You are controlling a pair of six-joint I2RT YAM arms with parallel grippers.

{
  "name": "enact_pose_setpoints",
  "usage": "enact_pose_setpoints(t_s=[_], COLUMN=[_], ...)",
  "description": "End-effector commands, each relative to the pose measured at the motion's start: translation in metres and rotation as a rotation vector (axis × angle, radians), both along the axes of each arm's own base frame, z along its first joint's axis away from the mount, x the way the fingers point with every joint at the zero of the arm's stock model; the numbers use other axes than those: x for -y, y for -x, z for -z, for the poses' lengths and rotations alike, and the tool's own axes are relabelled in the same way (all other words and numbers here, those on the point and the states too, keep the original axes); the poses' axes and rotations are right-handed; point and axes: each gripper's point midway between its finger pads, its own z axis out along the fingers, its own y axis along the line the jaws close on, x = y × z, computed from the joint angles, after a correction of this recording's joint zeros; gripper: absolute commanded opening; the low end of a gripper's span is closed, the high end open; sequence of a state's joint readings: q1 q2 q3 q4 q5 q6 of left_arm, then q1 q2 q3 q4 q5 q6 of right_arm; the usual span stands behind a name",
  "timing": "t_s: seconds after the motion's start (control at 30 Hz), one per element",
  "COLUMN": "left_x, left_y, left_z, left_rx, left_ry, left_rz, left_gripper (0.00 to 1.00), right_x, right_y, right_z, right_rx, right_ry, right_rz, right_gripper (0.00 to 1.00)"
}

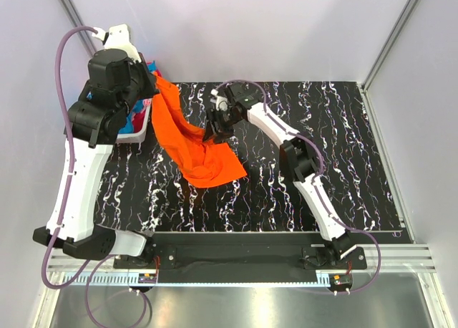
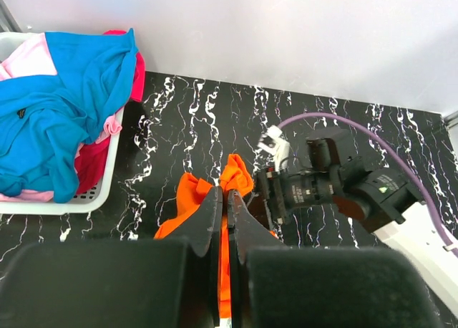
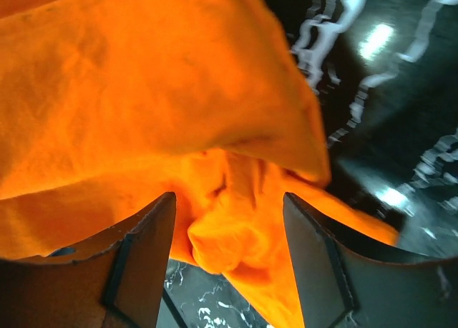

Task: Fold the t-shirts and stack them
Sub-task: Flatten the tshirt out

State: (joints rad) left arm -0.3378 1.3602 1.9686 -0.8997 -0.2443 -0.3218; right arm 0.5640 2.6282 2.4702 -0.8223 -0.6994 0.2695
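The vivid orange t-shirt (image 1: 193, 138) hangs stretched from the upper left down onto the black marbled table (image 1: 343, 163). My left gripper (image 1: 159, 87) is shut on its upper corner; in the left wrist view the cloth (image 2: 236, 176) sticks out between the closed fingers (image 2: 227, 199). My right gripper (image 1: 215, 133) is open at the shirt's right edge; in the right wrist view a bunched orange fold (image 3: 229, 235) sits between the spread fingers (image 3: 147, 249). Teal-blue (image 2: 64, 106), pink and red shirts lie in the white basket (image 2: 100, 192).
The white slatted basket (image 1: 136, 133) stands at the table's far left edge, under my left arm. Grey walls close in behind and on both sides. The right arm (image 2: 343, 188) reaches across the table's middle.
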Motion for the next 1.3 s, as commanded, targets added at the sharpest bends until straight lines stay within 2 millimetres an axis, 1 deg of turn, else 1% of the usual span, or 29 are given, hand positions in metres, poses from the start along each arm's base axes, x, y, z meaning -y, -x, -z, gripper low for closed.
enact_pose_setpoints(t_s=[0.0,0.07,0.1,0.17,0.2,0.23,0.37,0.5,0.63,0.67,0.77,0.8,0.9,1.03,1.07,1.13,1.17,1.2,1.23,1.27], left_x=[-0.006,-0.008,-0.009,-0.01,-0.01,-0.011,-0.014,-0.016,-0.017,-0.018,-0.019,-0.018,-0.019,-0.017,-0.017,-0.017,-0.016,-0.016,-0.017,-0.016], left_y=[0.01,0.014,0.014,0.017,0.018,0.018,0.022,0.026,0.029,0.03,0.03,0.03,0.03,0.029,0.028,0.028,0.027,0.027,0.027,0.026], left_z=[-0.016,-0.016,-0.015,-0.014,-0.013,-0.01,-0.007,-0.005,-0.003,-0.002,0.001,0.001,0.004,0.007,0.007,0.009,0.01,0.011,0.01,0.011], left_rx=[0.054,0.054,0.052,0.047,0.046,0.038,0.027,0.023,0.016,0.014,0.008,0.007,-0.001,-0.007,-0.009,-0.013,-0.016,-0.02,-0.019,-0.022], left_ry=[0.018,0.018,0.017,0.015,0.014,0.011,0.005,0.005,0.002,0.003,0.001,0.003,-0.001,0.001,0.0,-0.002,-0.003,-0.006,-0.006,-0.004], left_rz=[-0.012,-0.017,-0.02,-0.02,-0.02,-0.025,-0.034,-0.036,-0.039,-0.041,-0.047,-0.045,-0.046,-0.044,-0.043,-0.042,-0.041,-0.04,-0.042,-0.04], left_gripper=[0.0,0.0,0.0,0.0,0.0,0.0,0.0,0.0,0.0,0.0,0.0,0.0,0.0,0.0,0.0,0.0,0.0,0.0,0.0,0.0], right_x=[-0.016,-0.018,-0.019,-0.02,-0.02,-0.02,-0.014,-0.009,-0.008,-0.006,-0.003,-0.002,-0.002,-0.003,-0.003,-0.01,-0.011,-0.015,-0.018,-0.019], right_y=[0.002,-0.002,-0.003,-0.007,-0.01,-0.012,-0.029,-0.04,-0.049,-0.053,-0.058,-0.059,-0.063,-0.069,-0.07,-0.072,-0.073,-0.075,-0.074,-0.074], right_z=[-0.01,-0.007,-0.001,0.001,0.007,0.009,0.019,0.028,0.021,0.016,0.009,0.001,-0.006,-0.002,0.005,0.004,0.009,0.009,0.009,0.012], right_rx=[0.04,0.053,0.051,0.065,0.07,0.079,0.151,0.183,0.221,0.24,0.273,0.287,0.315,0.347,0.344,0.358,0.351,0.356,0.346,0.339], right_ry=[-0.067,-0.068,-0.063,-0.064,-0.051,-0.044,0.018,0.06,0.077,0.088,0.104,0.1,0.101,0.103,0.105,0.077,0.068,0.051,0.033,0.027], right_rz=[-0.066,-0.063,-0.06,-0.056,-0.046,-0.041,0.0,0.036,0.074,0.091,0.107,0.11,0.115,0.11,0.107,0.098,0.097,0.094,0.093,0.091], right_gripper=[0.69,0.7,0.7,0.69,0.69,0.69,0.68,0.68,0.67,0.66,0.66,0.66,0.66,0.66,0.65,0.6,0.52,0.43,0.36,0.22])
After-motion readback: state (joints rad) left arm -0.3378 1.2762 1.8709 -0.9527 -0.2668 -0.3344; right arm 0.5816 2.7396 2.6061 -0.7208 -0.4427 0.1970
